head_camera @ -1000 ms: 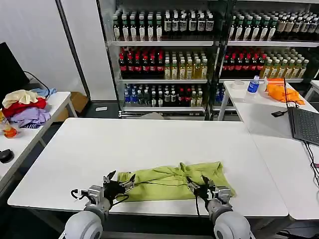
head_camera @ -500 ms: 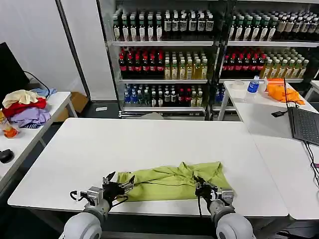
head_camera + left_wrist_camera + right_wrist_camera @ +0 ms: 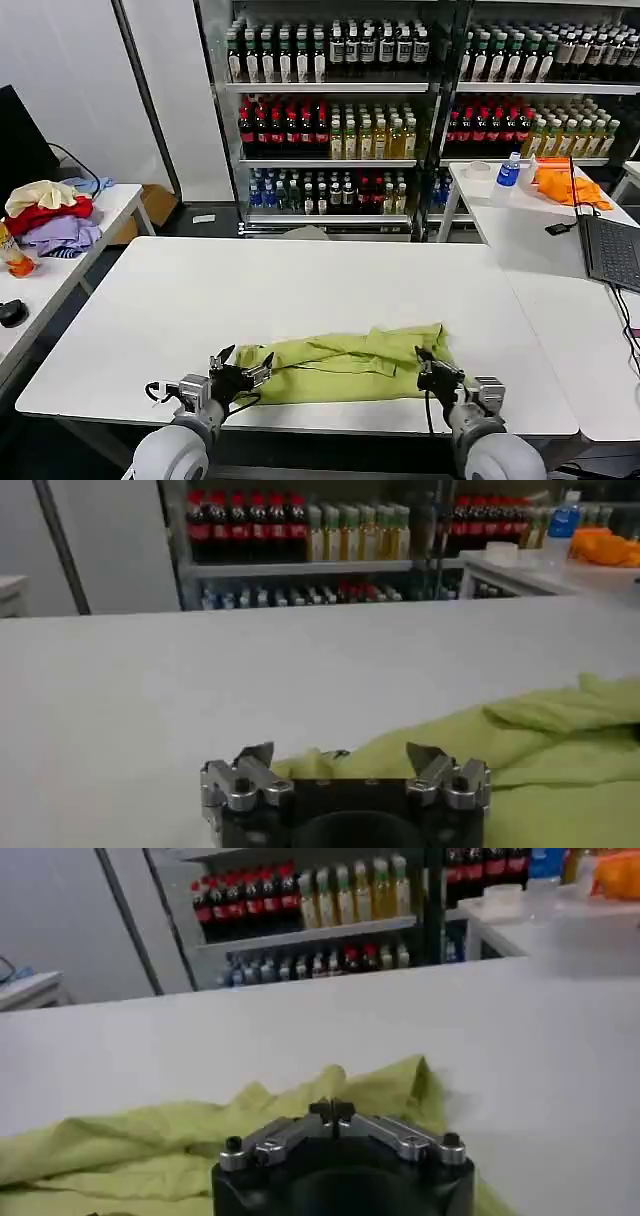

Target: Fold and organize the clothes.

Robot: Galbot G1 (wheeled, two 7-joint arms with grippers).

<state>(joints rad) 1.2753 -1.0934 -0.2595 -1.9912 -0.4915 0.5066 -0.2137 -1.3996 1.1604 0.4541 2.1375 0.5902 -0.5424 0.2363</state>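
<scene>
Lime T-shirt [image 3: 345, 361] lies crumpled along near edge of white table [image 3: 300, 290]. Left gripper [image 3: 240, 368] at shirt's left end, jaws spread apart, holding nothing. Right gripper [image 3: 432, 366] at shirt's right end, fingertips [image 3: 333, 1112] pressed together; cloth between them not discernible.
</scene>
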